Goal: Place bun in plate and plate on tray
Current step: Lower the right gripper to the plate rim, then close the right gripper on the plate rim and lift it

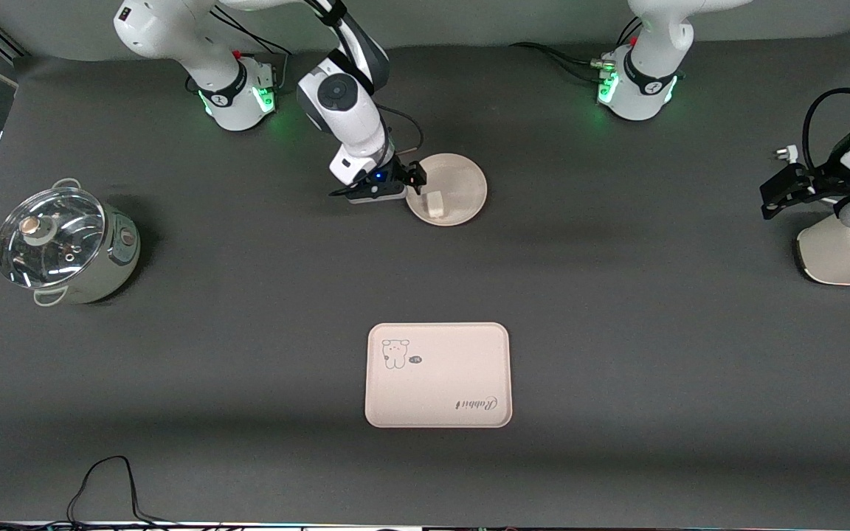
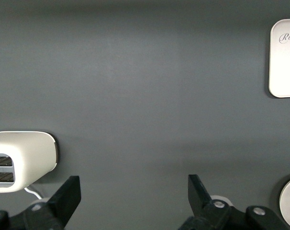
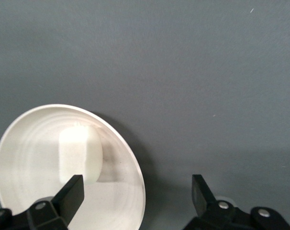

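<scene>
Bun (image 1: 434, 204) lies in plate (image 1: 447, 189). Right hand (image 1: 416, 179) spread wide over the plate's rim. Left hand (image 1: 785, 190) wide, empty, waiting beside toaster (image 1: 849, 251). Tray (image 1: 437, 375) sits nearer the camera, bare.

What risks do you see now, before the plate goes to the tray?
The right gripper is open at the rim of the plate, so a rim grasp may tilt it. The loose bun lies near that edge and might slide off. The tray is much nearer the front camera, a long carry.
</scene>
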